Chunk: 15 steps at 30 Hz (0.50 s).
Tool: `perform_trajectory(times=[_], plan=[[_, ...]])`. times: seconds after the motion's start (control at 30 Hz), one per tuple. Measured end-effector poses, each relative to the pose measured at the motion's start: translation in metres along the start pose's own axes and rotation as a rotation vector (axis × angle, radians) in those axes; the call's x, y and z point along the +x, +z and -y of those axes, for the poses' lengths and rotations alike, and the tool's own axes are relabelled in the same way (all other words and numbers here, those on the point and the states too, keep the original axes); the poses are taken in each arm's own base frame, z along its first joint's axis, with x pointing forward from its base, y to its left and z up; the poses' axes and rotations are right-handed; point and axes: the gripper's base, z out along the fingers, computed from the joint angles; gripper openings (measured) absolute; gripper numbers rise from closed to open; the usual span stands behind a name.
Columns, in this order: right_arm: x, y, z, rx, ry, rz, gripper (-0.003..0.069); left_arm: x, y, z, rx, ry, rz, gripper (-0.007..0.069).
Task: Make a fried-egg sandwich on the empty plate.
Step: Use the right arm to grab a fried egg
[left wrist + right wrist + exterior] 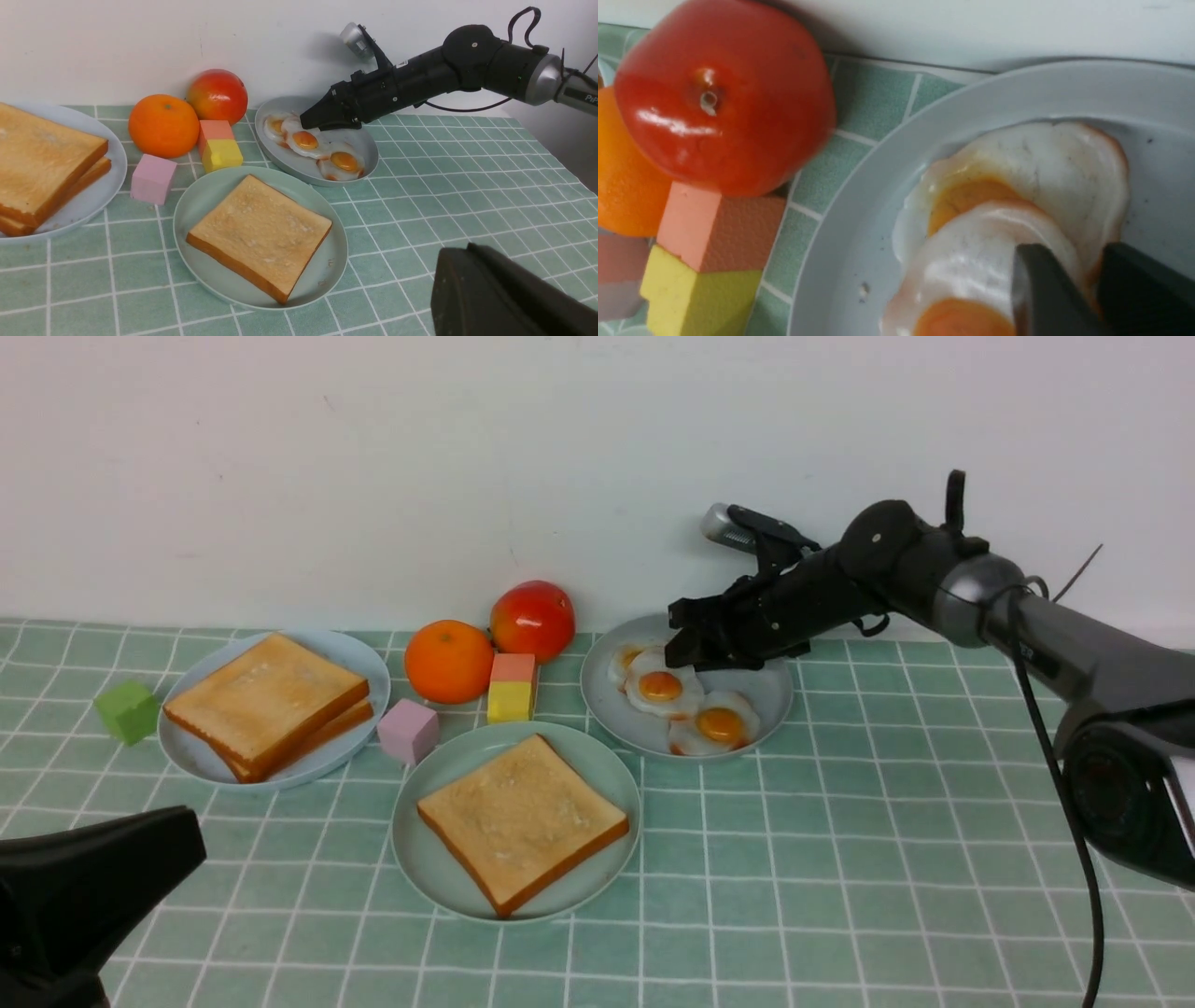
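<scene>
Reaching in over the far rim of the round grey plate, the black right gripper stands at the edge of a white fried egg with an orange yolk.
Its jaws are narrow, with the brown edge of the egg between them; whether they already press it, I cannot tell. The round mint-green plate, at lower centre, carries one square golden-brown toast slice; its far rim is near the grey plate and just beside a pink cube. Open green checked cloth stretches at lower right. The black left gripper, lower left, is closed with nothing in it.
</scene>
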Motion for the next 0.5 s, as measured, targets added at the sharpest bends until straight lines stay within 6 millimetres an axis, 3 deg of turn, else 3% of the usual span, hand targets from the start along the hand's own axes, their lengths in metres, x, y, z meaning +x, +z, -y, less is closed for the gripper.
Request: perform_trajectory(times=[0.27, 0.5], plan=[[-0.005, -0.018, -0.014, -0.007, -0.049, -0.041, 0.0097, 0.001, 0.000, -0.002, -0.023, 0.024, -0.014, -0.0010], [-0.024, -0.075, -0.049, -0.008, -0.161, -0.061, 0.0095, 0.003, 0.000, -0.006, -0.068, 0.078, -0.035, -0.0006]])
